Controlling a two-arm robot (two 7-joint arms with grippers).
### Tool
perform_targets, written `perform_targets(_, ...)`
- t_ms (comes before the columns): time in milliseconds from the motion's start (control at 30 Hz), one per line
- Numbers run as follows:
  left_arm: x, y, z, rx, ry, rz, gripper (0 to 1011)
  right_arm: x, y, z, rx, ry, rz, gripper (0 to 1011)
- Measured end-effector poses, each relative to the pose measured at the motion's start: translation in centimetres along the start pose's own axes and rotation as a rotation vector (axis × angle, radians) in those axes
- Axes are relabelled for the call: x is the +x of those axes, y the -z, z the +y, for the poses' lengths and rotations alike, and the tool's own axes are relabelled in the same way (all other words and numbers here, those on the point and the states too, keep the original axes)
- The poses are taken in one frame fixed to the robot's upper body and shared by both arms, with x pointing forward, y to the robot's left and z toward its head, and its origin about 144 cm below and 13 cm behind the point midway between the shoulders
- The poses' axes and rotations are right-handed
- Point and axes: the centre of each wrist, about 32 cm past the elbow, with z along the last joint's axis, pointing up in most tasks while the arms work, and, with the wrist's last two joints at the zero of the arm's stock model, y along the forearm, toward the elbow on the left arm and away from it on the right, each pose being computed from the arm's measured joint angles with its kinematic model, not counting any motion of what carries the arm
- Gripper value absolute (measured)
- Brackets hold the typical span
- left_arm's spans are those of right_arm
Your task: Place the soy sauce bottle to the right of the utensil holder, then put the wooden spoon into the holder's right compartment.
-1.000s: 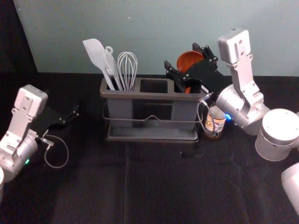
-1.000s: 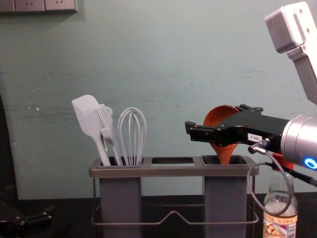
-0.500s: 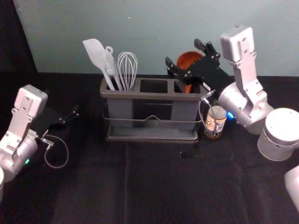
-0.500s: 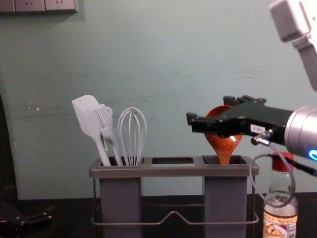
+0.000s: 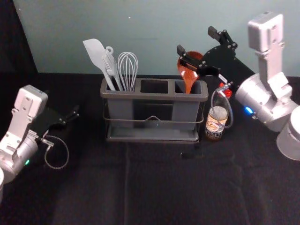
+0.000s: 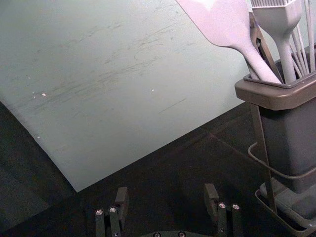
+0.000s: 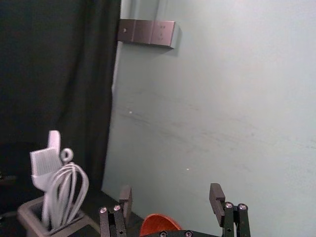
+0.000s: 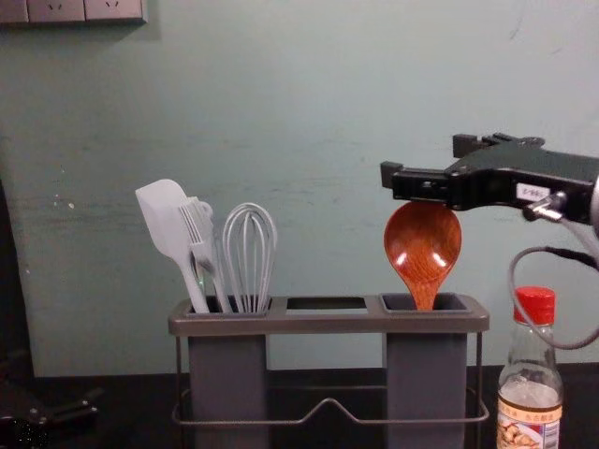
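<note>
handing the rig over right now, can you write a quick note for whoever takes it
Right gripper: open, up by the spoon's bowl.
Left gripper: open, idle, left of the holder.
Things: wooden spoon bowl up in the holder's right compartment; soy sauce bottle upright, right of the holder.
Done: both placements.
Left to do: probably only backing the right arm clear without catching the spoon or bottle.

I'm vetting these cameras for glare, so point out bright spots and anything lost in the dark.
Chest view: two bright glints on the wooden spoon; left wrist view: a washed-out patch on the spatula, and the left gripper dark against the black cloth; head view: that gripper nearly merges into the cloth.
</note>
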Motion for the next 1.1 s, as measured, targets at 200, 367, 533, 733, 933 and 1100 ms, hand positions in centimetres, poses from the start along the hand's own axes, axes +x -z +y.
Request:
perform_targets(200,0.0,0.0,0.0,0.000,0.000,0.000,1005,1.2,-1.0,-1.8,-0.025,-0.072,0.027,1002)
perform_targets(367,0.0,0.0,0.0,0.000,0.000,0.000,1005,2.4,-1.0,-3.7,-0.048,-0.141,0.069,1002)
perform_targets(533,0.0,0.0,0.0,0.000,0.000,0.000,1005,3.3,-0.8,-5.3,-0.053,-0.189,0.087,1002)
perform_targets(733,0.0,0.0,0.0,0.000,0.000,0.000,1005,4.3,-0.3,-7.4,-0.059,-0.248,0.108,1002)
perform_targets(933,0.0,0.0,0.0,0.000,0.000,0.000,1005,4.5,0.4,-8.9,-0.090,-0.296,0.122,1002)
perform_targets(1100,0.0,0.0,0.0,0.000,0.000,0.000,1005,4.5,1.3,-10.0,-0.133,-0.326,0.138,1002)
